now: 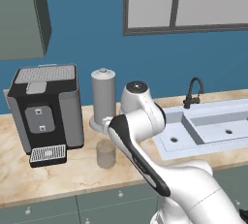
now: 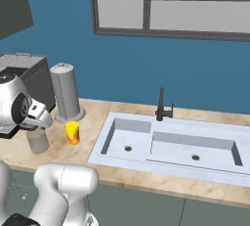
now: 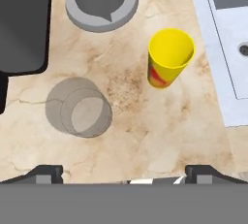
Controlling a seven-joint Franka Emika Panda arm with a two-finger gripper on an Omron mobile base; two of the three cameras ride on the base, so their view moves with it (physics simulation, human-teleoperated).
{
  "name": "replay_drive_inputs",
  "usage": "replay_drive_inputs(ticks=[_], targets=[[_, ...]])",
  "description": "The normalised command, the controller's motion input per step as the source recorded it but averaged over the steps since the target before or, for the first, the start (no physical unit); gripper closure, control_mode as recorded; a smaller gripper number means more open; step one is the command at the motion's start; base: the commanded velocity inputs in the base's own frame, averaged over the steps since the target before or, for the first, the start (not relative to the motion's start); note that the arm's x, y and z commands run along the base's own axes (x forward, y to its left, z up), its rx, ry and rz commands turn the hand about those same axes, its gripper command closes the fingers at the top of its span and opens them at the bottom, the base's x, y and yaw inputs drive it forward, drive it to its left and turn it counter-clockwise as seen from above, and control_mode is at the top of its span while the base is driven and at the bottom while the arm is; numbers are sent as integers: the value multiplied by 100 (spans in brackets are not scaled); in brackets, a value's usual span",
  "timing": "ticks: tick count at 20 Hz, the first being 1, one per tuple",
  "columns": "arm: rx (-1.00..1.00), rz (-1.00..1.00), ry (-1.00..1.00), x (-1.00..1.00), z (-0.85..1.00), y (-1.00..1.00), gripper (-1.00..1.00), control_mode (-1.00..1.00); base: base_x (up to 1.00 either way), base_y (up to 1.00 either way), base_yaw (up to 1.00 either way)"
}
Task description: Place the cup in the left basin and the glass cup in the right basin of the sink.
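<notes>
On the marble counter (image 3: 145, 131), hand view: gripper (image 3: 123, 172) hangs above with jaws fully spread, holding nothing. The cup (image 3: 168, 58) stands upright at 1 o'clock from centre, the glass cup (image 3: 80, 107) at 9 o'clock, well apart. The sink (image 2: 171, 144) lies at 3 o'clock of both; its 2 basins hold nothing.

Coffee machine (image 1: 46, 109) beside tall grey cylinder (image 1: 103, 99).
</notes>
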Motion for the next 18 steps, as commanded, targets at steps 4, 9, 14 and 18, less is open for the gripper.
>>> replay_drive_inputs(ticks=[4, 9, 14, 18], targets=[[2, 0, 2, 13, -11, 2, -100, -100, 0, 0, 0], [1, 0, 3, 1, -5, 2, -100, -100, 0, 0, 0], [0, 0, 5, 0, -9, 9, -100, -100, 0, 0, 0], [0, 0, 2, 5, -17, 8, -100, -100, 0, 0, 0]])
